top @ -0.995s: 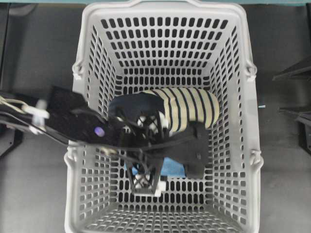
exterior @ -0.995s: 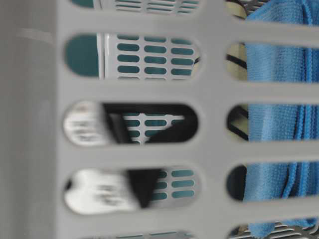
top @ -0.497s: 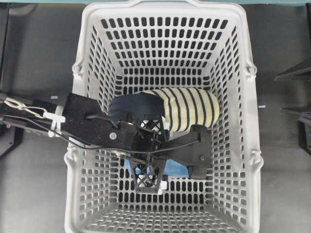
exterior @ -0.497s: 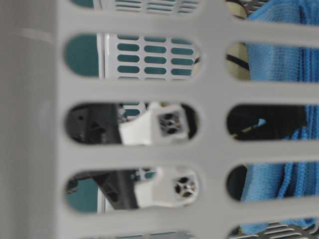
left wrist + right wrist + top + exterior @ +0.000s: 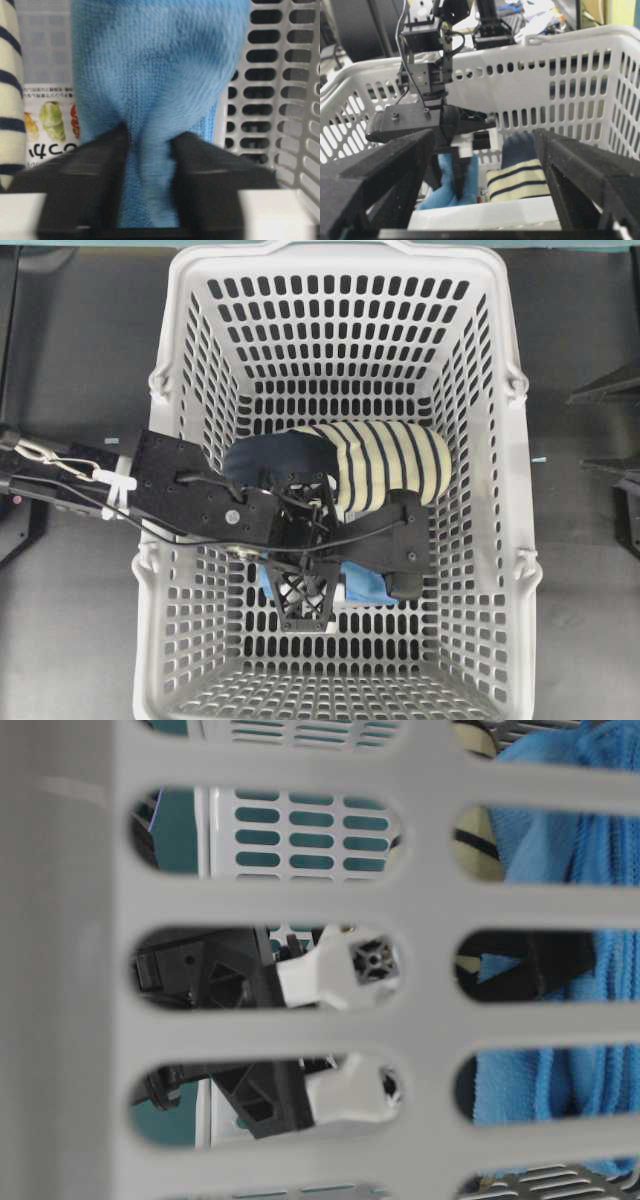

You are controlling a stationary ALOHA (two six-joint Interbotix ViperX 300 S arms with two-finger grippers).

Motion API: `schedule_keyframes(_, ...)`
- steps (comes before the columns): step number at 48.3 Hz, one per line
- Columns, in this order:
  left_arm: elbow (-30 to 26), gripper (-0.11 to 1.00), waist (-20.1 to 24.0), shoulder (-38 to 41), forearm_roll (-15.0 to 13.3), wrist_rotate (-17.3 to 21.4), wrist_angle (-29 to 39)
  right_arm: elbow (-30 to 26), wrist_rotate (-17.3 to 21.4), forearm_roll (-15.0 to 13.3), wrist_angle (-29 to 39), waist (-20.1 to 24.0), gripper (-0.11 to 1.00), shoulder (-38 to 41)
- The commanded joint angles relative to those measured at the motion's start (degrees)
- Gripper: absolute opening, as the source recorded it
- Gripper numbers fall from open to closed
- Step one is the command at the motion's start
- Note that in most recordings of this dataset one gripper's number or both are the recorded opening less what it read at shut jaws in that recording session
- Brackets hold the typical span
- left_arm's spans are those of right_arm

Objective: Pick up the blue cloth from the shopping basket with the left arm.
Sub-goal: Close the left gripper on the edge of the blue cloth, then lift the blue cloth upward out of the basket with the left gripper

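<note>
Blue cloth [image 5: 150, 100] lies in the shopping basket [image 5: 500, 540], left gripper [image 5: 150, 150] fingers [image 5: 95, 170] clamped on it. Right gripper [image 5: 485, 165] fingers apart. Printed packet [image 5: 50, 130] beside the striped slipper [image 5: 385, 465]; writing unreadable.

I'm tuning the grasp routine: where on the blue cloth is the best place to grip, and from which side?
Pinch the bunched ridge in the middle of the blue cloth, coming from above; it lies soft on the printed packet, so only a gathered fold gives the left gripper purchase.
</note>
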Motion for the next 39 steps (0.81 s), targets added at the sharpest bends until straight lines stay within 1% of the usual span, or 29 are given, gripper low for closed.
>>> schedule_keyframes(1, -0.44, 0.17, -0.35, -0.97, 0.26, 0.09, -0.26, -0.62, -0.09, 0.18, -0.79, 0.00, 0.78, 0.35)
schedule_keyframes(3, -0.53, 0.09, -0.26, -1.41, 0.26, 0.35, -0.18, -0.62, -0.09, 0.18, -0.88, 0.00, 0.77, 0.26)
schedule_keyframes(4, -0.62, 0.07, -0.26, -1.67, 0.26, 0.44, -0.18, -0.62, -0.09, 0.18, -0.88, 0.09, 0.77, 0.26)
schedule_keyframes(11, -2.55, 0.07, -0.26, -4.04, 0.26, 2.02, 0.26, -0.62, -0.09, 0.18, -0.97, 0.09, 0.76, -0.09)
schedule_keyframes(18, -6.86, 0.07, -0.18, -7.12, 0.26, 3.16, 2.46, -0.62, -0.09, 0.18, -0.97, 0.09, 0.76, -0.53)
schedule_keyframes(24, -13.10, 0.07, -0.09, -9.76, 0.26, 3.96, 8.53, -0.62, -0.09, 0.18, -0.97, 0.00, 0.76, -1.05)
schedule_keyframes(31, -23.29, 0.07, -0.18, -11.95, 0.26, 3.96, 18.19, -0.53, -0.09, 0.18, -0.97, 0.09, 0.76, -1.49)
schedule_keyframes(39, -33.13, 0.07, -0.44, -12.22, 0.26, 3.78, 26.72, -0.53, -0.09, 0.18, -0.97, 0.00, 0.76, -1.58)
